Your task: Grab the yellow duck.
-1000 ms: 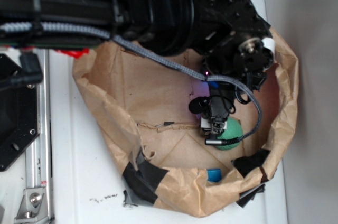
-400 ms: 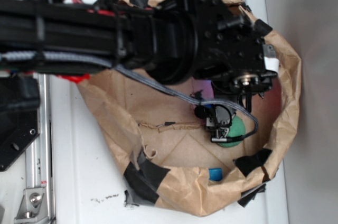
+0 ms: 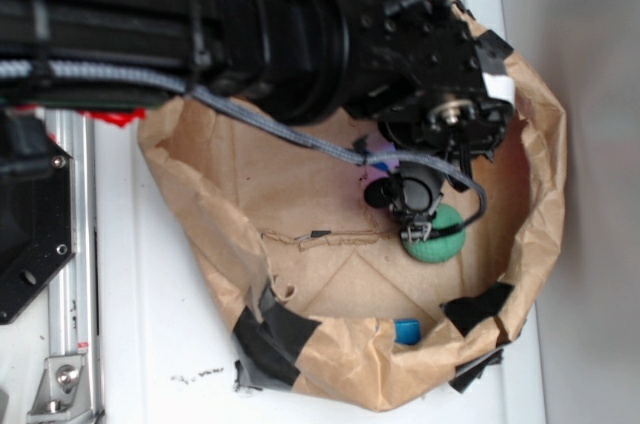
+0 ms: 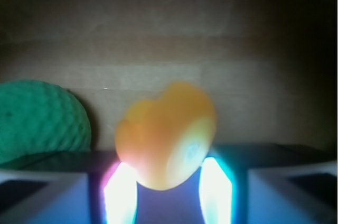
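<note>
The yellow duck (image 4: 166,134) fills the middle of the wrist view, blurred and glossy, its lower part pinched between my two glowing fingertips (image 4: 120,192). My gripper (image 4: 168,195) is shut on it, with the fingers touching both of its sides. In the exterior view the gripper (image 3: 415,227) hangs inside the paper bag, just at the upper left of the green ball (image 3: 437,242), and the arm hides the duck there. The green ball (image 4: 39,121) lies to the left of the duck in the wrist view.
A brown paper bag (image 3: 200,224) with rolled walls surrounds the gripper; black tape (image 3: 270,329) patches its front. A small blue thing (image 3: 405,330) lies at the bag's near wall. A metal rail (image 3: 70,274) runs along the left.
The gripper has drawn back from the green ball's left side toward the top of the picture, and the wrist has turned. The ball shows more than before.
</note>
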